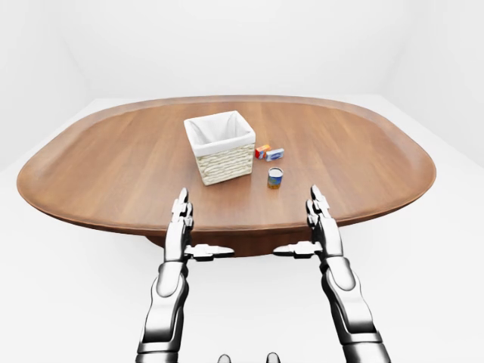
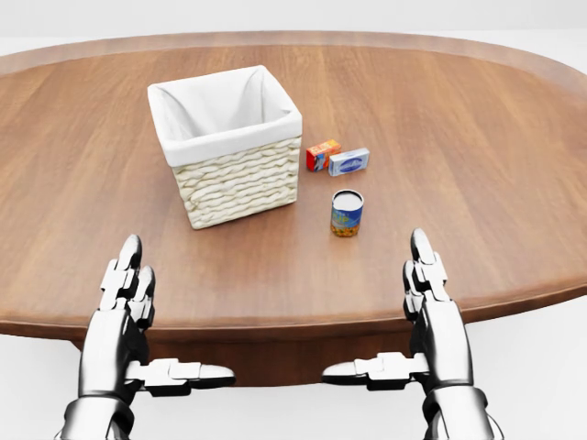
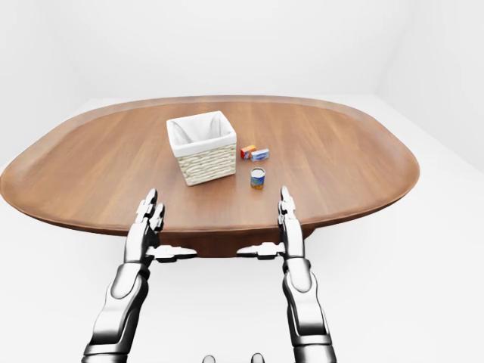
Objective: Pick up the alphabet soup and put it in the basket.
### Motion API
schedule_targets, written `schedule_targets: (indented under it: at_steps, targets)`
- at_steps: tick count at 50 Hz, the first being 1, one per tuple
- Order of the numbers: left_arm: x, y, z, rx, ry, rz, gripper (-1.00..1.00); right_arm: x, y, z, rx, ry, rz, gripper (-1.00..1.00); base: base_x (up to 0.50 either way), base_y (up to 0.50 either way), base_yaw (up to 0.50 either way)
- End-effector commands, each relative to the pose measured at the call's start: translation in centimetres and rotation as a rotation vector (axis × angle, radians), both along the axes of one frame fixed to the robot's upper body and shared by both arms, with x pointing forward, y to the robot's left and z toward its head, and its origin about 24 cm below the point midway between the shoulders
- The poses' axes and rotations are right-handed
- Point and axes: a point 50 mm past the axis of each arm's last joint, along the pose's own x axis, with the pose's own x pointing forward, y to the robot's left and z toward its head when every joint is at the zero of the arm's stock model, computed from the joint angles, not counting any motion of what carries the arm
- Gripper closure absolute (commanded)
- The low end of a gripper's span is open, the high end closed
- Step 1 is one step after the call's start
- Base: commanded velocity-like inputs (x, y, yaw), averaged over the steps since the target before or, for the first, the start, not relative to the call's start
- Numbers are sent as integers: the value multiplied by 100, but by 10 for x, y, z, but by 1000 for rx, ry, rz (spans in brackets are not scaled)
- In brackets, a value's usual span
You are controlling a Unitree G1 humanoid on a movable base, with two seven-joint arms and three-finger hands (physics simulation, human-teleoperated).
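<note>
The alphabet soup can, blue and yellow with a pale lid, stands upright on the oval wooden table. To its left and a bit higher in the head view is the woven basket with a white cloth lining, nothing showing inside. My left hand hovers at the table's near edge below the basket, fingers stretched flat and thumb pointing inward, holding nothing. My right hand mirrors it just below and right of the can, open and apart from it.
Two small boxes lie just above the can: an orange one and a blue-white one, side by side right of the basket. The table's rim runs under both hands. White floor and walls surround the table.
</note>
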Motion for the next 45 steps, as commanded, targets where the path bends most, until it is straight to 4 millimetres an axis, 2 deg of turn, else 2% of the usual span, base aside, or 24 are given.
schedule_targets:
  at_steps: [1,9,10,16,19,22,23,24,25,26,27,29,30,31,33,35,45]
  targets:
    - [0,8,1,-27,5,0,-100,1,-5,-4,-45,5,-6,-100,0,0,0]
    - [1,9,1,-22,11,9,-100,1,-7,-3,-54,2,-18,-100,0,0,0]
    - [2,12,1,-21,11,20,-100,5,-8,-4,-135,-8,-57,-100,0,0,0]
    - [12,25,5,-42,5,51,-100,9,-13,-5,-116,16,-77,-100,0,0,0]
    - [11,33,15,-112,-13,66,-100,7,-11,-3,-146,10,-49,-100,0,0,0]
    - [5,34,34,-59,-95,61,-100,5,-12,11,-104,-1,-77,-100,0,0,0]
    - [3,36,52,-67,-173,80,-100,4,-12,25,-95,-47,-81,-100,0,0,0]
    - [3,37,54,-68,-178,81,-100,4,-12,26,-94,-52,-81,-100,0,0,0]
    - [-3,37,90,-65,-333,72,-100,4,-13,56,-65,-179,-95,-100,0,0,0]
    - [-6,37,106,-52,-403,75,-100,3,-14,69,-54,-232,-98,-100,0,0,0]
    - [-16,37,139,-22,-554,76,-100,2,-14,91,-64,-329,-110,-100,0,0,0]
    - [-19,39,158,66,-636,108,-100,-2,-14,109,-47,-411,-110,-100,0,0,0]
    - [-20,39,159,72,-639,109,-100,-2,-14,110,-46,-414,-109,-100,0,0,0]
    - [-30,47,185,0,-775,140,-100,-4,-13,121,-86,-465,-113,-100,0,0,0]
    - [-34,49,203,76,-853,183,-100,-7,-12,132,-111,-513,-93,-100,0,0,0]
    - [-45,57,221,14,-957,201,-100,-13,-14,146,-45,-580,-77,-100,0,0,0]
    - [-46,58,221,-9,-957,200,-100,-13,-15,147,-39,-583,-77,-100,0,0,0]
